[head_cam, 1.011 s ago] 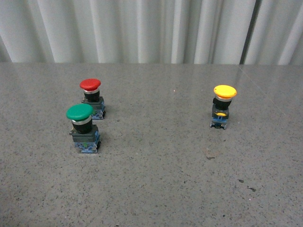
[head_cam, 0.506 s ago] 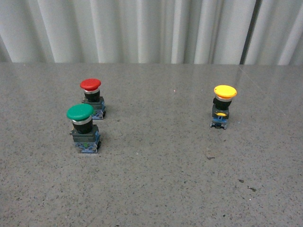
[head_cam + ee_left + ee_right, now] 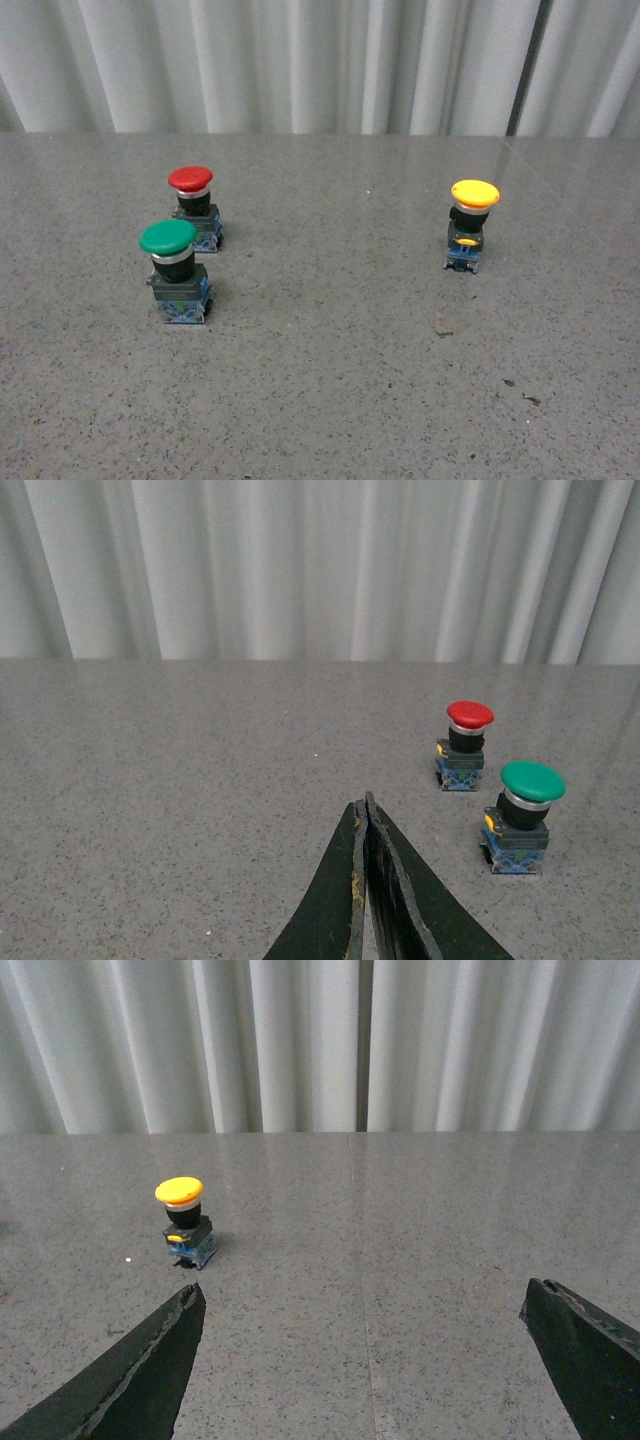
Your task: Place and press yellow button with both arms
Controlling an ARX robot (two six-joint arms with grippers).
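Across the grey surface (image 3: 330,400) ahead of both hands nothing is gripped: the right hand (image 3: 360,1288) gapes wide, the left hand (image 3: 364,802) is pinched together on nothing. Well ahead of the right hand, in line with one finger rather than the gap, the yellow button (image 3: 183,1222) stands upright, so a straight reach could topple it; the green button (image 3: 522,815) and red button (image 3: 465,745) near the left hand invite a wrong press.

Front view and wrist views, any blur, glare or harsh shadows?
Front view: sharp, evenly lit, soft shadows beside the yellow button and green button. Left wrist view: sharp, left gripper nearly black. Right wrist view: sharp, mild sheen on the table.
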